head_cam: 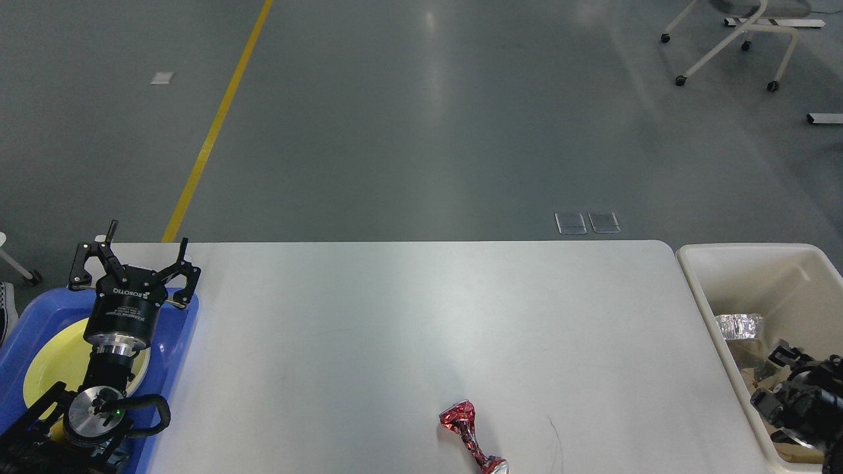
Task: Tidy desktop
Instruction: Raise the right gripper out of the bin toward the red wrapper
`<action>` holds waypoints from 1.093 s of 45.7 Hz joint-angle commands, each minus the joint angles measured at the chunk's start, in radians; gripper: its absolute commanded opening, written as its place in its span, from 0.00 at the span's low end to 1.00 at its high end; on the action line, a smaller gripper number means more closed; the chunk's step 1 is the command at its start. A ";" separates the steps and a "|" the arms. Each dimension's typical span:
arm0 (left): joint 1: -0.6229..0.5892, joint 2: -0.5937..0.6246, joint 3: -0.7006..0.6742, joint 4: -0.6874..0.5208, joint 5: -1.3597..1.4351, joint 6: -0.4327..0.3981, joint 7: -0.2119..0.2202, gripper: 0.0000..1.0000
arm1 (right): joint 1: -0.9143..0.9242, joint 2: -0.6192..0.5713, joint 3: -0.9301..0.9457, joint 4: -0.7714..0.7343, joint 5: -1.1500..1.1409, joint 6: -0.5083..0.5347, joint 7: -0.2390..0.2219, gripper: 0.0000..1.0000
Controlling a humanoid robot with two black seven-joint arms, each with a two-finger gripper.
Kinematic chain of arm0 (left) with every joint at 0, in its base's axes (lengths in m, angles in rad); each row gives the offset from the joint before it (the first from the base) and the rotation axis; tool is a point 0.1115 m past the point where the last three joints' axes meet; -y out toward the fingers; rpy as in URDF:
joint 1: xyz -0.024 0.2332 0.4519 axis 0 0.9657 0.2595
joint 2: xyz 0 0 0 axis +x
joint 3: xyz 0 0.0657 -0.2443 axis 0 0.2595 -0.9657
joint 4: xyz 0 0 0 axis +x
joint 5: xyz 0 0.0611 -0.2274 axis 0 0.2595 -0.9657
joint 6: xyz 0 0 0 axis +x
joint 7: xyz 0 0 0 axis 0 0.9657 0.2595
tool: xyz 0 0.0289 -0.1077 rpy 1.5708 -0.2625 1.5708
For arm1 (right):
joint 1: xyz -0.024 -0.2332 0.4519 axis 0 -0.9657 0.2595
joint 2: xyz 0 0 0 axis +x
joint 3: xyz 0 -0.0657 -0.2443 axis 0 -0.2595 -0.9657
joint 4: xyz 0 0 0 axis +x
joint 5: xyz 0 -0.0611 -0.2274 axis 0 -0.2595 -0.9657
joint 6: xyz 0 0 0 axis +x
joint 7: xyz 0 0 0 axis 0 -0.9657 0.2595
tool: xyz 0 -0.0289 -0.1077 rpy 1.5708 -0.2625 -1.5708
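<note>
The white-grey desktop [408, 316] fills the lower half of the head view. A crushed red foil piece [471, 436] lies on it near the front edge, right of centre. My left gripper [148, 237] is open and empty, raised over the far end of a blue tray [33, 316] at the table's left end. My right gripper [793, 392] is low in the cream bin [698, 289] off the table's right end. It is dark, and I cannot tell its fingers apart.
A yellow plate [49, 372] lies in the blue tray under my left arm. The bin holds crumpled silver foil [739, 324] and brown paper scraps [747, 375]. A wheeled chair frame [731, 43] stands on the floor far back right.
</note>
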 commanded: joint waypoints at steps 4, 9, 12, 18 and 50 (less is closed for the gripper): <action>0.000 0.000 0.000 0.000 0.000 0.000 0.000 0.96 | 0.146 -0.072 0.000 0.080 -0.145 0.086 0.000 1.00; 0.000 0.000 0.000 0.000 0.000 0.000 0.000 0.96 | 0.298 -0.131 0.000 0.220 -0.258 0.184 -0.003 1.00; 0.000 0.000 0.000 0.000 0.000 0.000 0.000 0.96 | 0.398 -0.165 -0.003 0.316 -0.331 0.238 -0.009 1.00; 0.000 0.000 0.000 0.000 0.000 0.000 0.000 0.96 | 0.582 -0.211 -0.001 0.470 -0.447 0.424 -0.012 1.00; 0.000 0.000 0.000 0.000 0.000 0.000 0.000 0.96 | 1.611 -0.127 -0.171 1.161 -0.242 1.192 -0.015 1.00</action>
